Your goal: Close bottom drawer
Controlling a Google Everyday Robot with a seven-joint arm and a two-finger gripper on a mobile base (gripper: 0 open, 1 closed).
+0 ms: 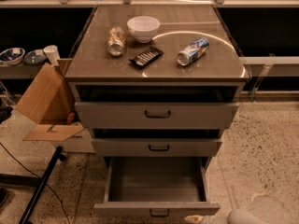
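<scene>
The bottom drawer [156, 208] of the grey cabinet is pulled far out and its shallow box is empty. Its low front panel carries a small dark bar handle [160, 213] at the centre. My gripper [193, 219] is at the lower edge of the view, just below the right end of that front panel and close to it. My pale arm [245, 217] comes in from the lower right. Most of the gripper is cut off by the frame edge.
The middle drawer [158, 147] and top drawer [158, 114] stand slightly out. On the cabinet top lie a white bowl [143, 28], two cans [117, 40] [193, 51] and a dark wrapped snack bar. An open cardboard box [44, 104] and a dark stand leg [39, 185] are on the left floor.
</scene>
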